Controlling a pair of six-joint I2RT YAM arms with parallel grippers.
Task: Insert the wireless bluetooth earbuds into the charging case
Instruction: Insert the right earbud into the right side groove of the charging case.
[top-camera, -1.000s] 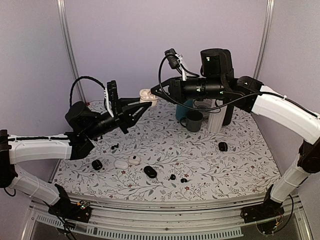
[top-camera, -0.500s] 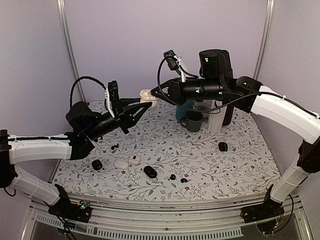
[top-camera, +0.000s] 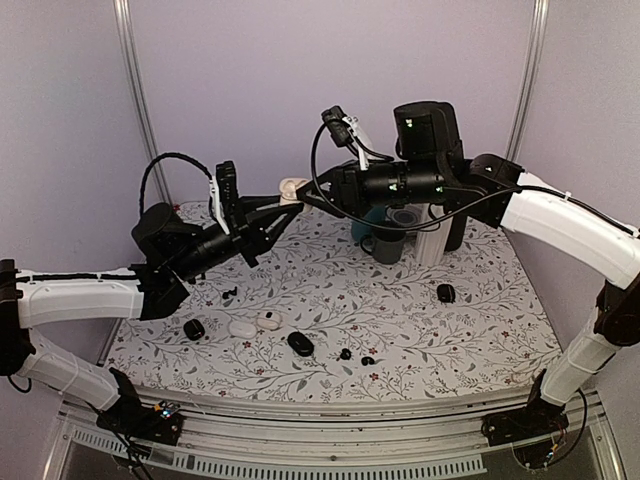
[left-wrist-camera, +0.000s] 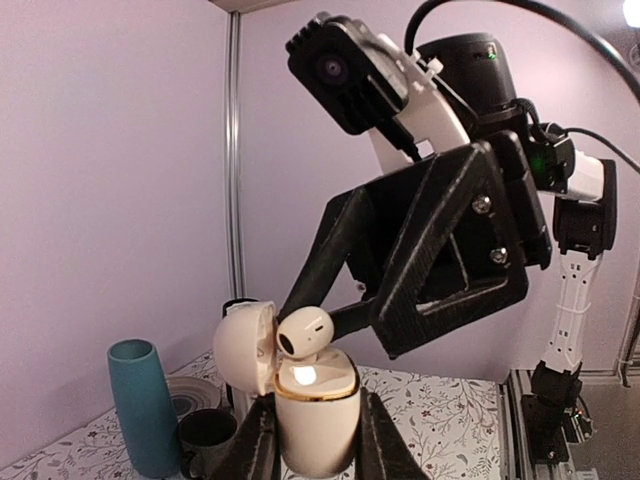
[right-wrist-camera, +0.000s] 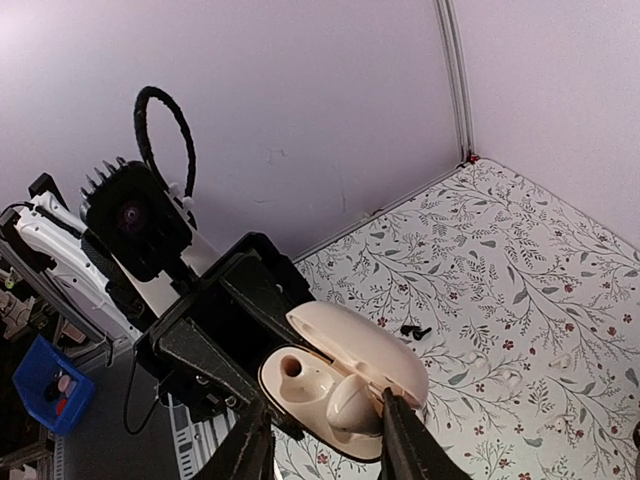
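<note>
While both arms meet high over the far half of the worktop (top-camera: 330, 295), the top cam shows us the left gripper (top-camera: 289, 200) clenched on the case (top-camera: 292, 185). The right gripper (top-camera: 308, 190) noses in from the right. The bud itself is too small to pick out here. Two black buds (top-camera: 356, 357) and a black case (top-camera: 300, 344) lie nr the worktop's near edge, well below the action. A mug (top-camera: 388, 240) and teal cup (top-camera: 360, 226) stand by the far edge under the right arm.

Left wrist cam: the bud (left-wrist-camera: 305, 333), cream like the case, lies tilted across the case mouth and isn't seated flat. The lid (left-wrist-camera: 243, 345) is hinged back to one side.

Right wrist cam: the right jaws stand either side of the bud w/ a gap showing on one side, so we read that grip as slackened, letting go. Beside the bud, one well (right-wrist-camera: 290, 367) shows empty.

To do this step well, we'd hold the case steady & upright w/ the left arm and not back off until the bud drops home. If it sits cocked, we'd press it w/ one fingertip straight down into its well, never sideways against the lid. Retreat should run back along the fingers' own line so they don't snag the lid. Open air all round gives room. The back wall is close behind and the mug & cup sit below the right arm, so no low sweep.
</note>
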